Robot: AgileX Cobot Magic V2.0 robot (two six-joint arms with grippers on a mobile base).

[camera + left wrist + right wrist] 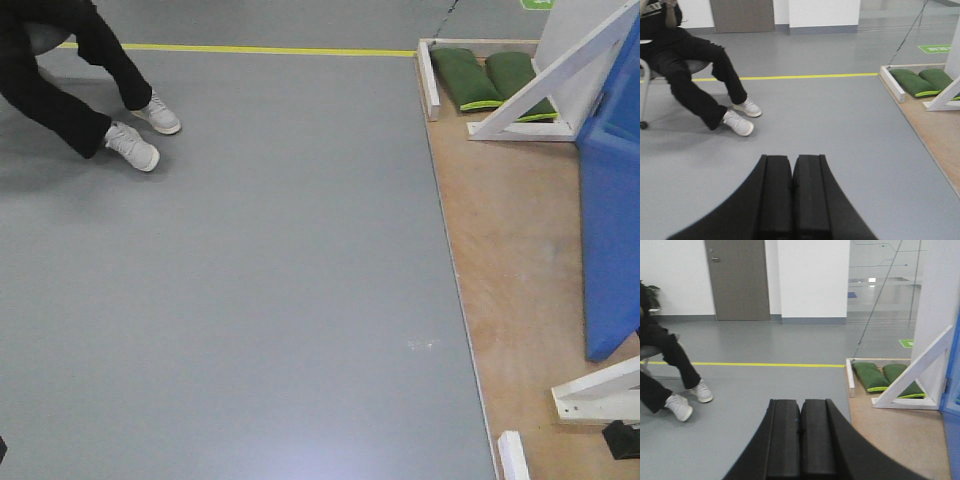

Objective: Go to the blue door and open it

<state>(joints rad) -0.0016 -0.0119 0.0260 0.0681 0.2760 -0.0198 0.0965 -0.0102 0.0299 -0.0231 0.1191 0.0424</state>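
Observation:
The blue door (610, 210) stands at the far right of the front view, on a wooden platform (510, 250); only its lower panel shows, and the handle is out of view. A sliver of the blue door (954, 390) also shows at the right edge of the right wrist view. My left gripper (792, 162) is shut and empty, over grey floor. My right gripper (800, 406) is shut and empty, left of the platform edge. Neither gripper is near the door.
White frame braces (555, 85) and two green sandbags (490, 75) sit behind the door on the platform. A seated person in black with white shoes (135, 130) is at the far left. A yellow floor line (270, 49) crosses behind. Another white brace (600, 395) lies bottom right.

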